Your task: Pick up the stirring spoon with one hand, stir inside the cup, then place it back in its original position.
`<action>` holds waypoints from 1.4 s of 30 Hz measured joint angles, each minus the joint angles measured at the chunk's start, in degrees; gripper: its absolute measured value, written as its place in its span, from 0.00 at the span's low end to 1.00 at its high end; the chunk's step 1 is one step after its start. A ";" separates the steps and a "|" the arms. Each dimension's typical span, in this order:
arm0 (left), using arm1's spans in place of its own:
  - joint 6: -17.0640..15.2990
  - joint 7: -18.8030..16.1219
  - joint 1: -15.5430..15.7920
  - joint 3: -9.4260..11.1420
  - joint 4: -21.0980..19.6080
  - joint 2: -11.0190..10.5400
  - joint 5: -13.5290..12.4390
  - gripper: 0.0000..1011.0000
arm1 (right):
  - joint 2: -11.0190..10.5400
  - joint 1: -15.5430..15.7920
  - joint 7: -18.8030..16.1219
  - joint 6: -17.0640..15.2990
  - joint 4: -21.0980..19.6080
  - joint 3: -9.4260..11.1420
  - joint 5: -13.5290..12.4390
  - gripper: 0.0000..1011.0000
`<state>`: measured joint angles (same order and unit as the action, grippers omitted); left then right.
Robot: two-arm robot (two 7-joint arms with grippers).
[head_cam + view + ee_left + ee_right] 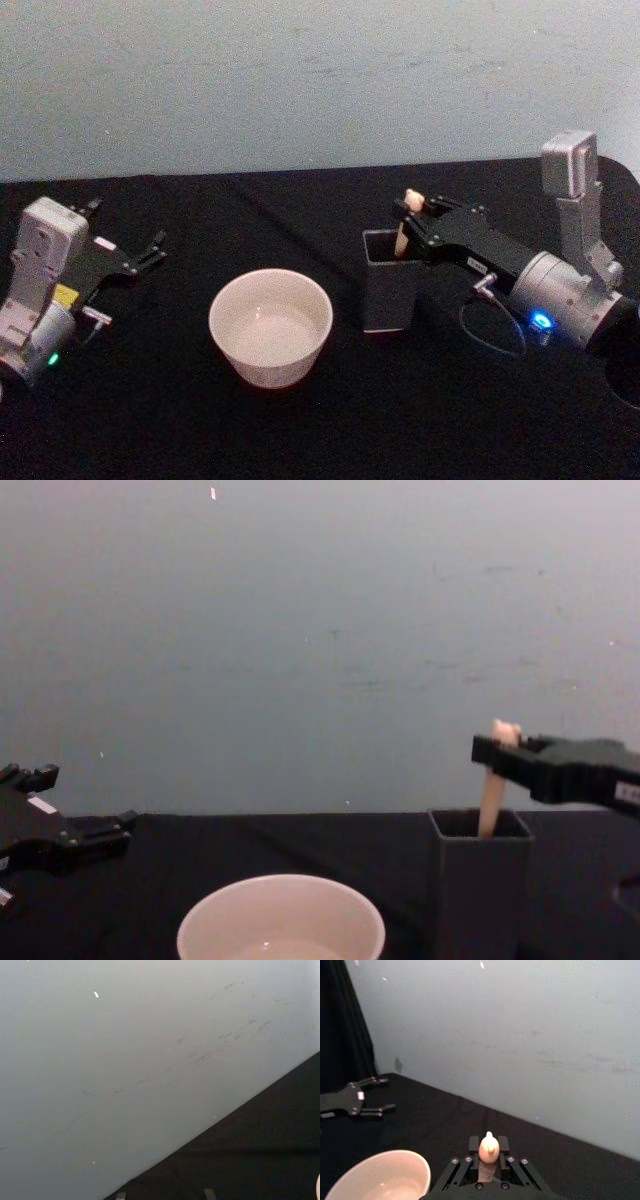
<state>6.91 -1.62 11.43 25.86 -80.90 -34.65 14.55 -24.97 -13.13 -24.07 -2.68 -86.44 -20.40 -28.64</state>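
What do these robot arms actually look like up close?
Both have silver-grey wrists ending in black angular jaws. The left gripper carries a yellow label and a green light; the right gripper has a blue light and a looping dark cable.

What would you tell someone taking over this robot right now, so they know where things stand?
Left gripper: open, idle over the table's left side.
Right gripper: closed on the handle of the stirring spoon, just below its bear head.
The spoon stands upright in the dark square holder; the cup sits apart, to the holder's left.
Done: the grasp.
Left, as it looks: lift the spoon out, stir inside the cup, return it to the holder.
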 joint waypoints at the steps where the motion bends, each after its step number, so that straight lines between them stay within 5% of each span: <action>1: 0.00 0.00 0.00 0.00 0.00 0.00 0.00 0.99 | 0.00 0.00 0.00 0.00 0.00 0.00 0.00 0.21; 24: 0.00 0.00 0.00 0.00 0.00 0.00 0.00 0.99 | -3.70 -1.93 -4.94 4.91 -7.92 2.32 -1.74 0.21; 42: 0.00 0.00 0.00 0.00 0.00 0.00 0.00 0.99 | -1.57 -9.26 -16.16 10.57 0.58 -6.51 -2.09 0.21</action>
<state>6.91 -1.62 11.43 25.86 -80.90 -34.65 14.55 -26.54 -22.39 -40.23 7.89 -85.86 -26.91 -30.73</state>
